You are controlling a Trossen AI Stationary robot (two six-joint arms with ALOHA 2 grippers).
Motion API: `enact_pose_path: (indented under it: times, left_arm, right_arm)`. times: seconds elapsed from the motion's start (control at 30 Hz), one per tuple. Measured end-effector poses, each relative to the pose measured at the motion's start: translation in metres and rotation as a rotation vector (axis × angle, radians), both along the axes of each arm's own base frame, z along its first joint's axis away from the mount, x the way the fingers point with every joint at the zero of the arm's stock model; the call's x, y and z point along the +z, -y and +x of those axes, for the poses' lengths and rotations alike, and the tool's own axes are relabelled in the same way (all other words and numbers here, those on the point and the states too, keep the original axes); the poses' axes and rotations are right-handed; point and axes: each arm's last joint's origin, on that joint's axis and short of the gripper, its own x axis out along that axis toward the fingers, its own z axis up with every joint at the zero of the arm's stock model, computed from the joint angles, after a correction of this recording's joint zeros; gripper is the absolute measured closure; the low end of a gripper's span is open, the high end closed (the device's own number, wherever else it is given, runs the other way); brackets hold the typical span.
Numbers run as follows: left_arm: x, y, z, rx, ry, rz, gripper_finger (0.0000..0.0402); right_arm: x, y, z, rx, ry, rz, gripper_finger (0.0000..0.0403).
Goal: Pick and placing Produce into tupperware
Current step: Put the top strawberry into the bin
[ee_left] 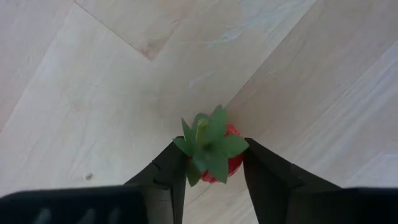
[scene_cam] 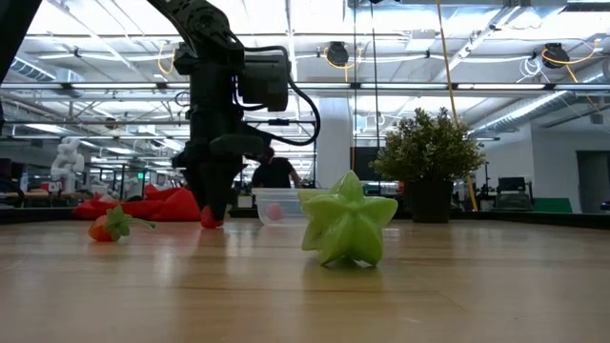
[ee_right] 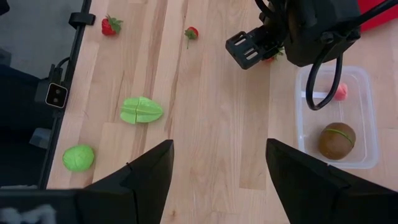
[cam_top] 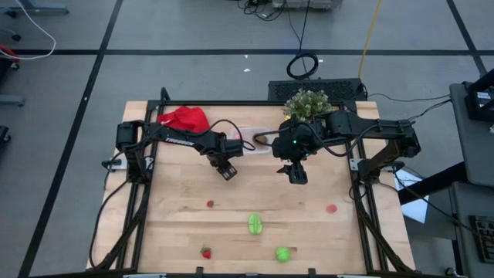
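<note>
A red strawberry (ee_left: pixel 214 155) sits on the table (cam_top: pixel 324 239) between the left gripper's (ee_left: pixel 214 171) fingers, which are closing on it, just near of the tupperware (ee_right: pixel 339 118). Grasp step in hand; next comes lift and carry to the tupperware. Right gripper (ee_right: pixel 217 171) hovers open beside it.

Wooden table (cam_top: pixel 185 224) with scattered produce (cam_top: pixel 255 224), tupperware (ee_right: pixel 367 158), red cloth (cam_top: pixel 185 118).

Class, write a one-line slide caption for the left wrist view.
Left gripper closing around a red strawberry with green leaves, on the pale wooden table.
</note>
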Motion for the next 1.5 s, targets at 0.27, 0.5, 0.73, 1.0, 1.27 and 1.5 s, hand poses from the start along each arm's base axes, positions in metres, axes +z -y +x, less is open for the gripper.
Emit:
enact_pose_path:
  times: [0.27,0.5,0.73,1.0,1.27,1.5]
  left_arm:
    - [0.000,0.000,0.000,0.009,0.000,-0.001,0.0270]
    - [0.000,0.000,0.000,0.009,-0.001,-0.004,0.0277]
    - [0.004,0.001,0.000,0.008,-0.020,-0.019,0.0271]
    - [0.021,0.000,0.004,0.005,-0.057,-0.025,0.0265]
    - [0.050,0.000,0.011,-0.019,-0.073,0.003,0.0264]
    - [0.085,-0.010,0.019,-0.048,-0.047,0.080,0.0264]
  right_arm:
    - [0.000,0.000,0.000,0.000,0.000,0.000,0.0156]
    - [0.000,0.000,0.000,0.000,0.004,0.000,0.0156]
    - [0.001,0.000,0.001,0.000,0.014,0.000,0.0156]
    - [0.001,0.000,0.001,0.000,0.014,0.001,0.0156]
    - [0.001,0.000,0.001,0.000,0.014,0.000,0.0156]
    - [0.000,0.000,0.000,0.000,0.000,0.000,0.0156]
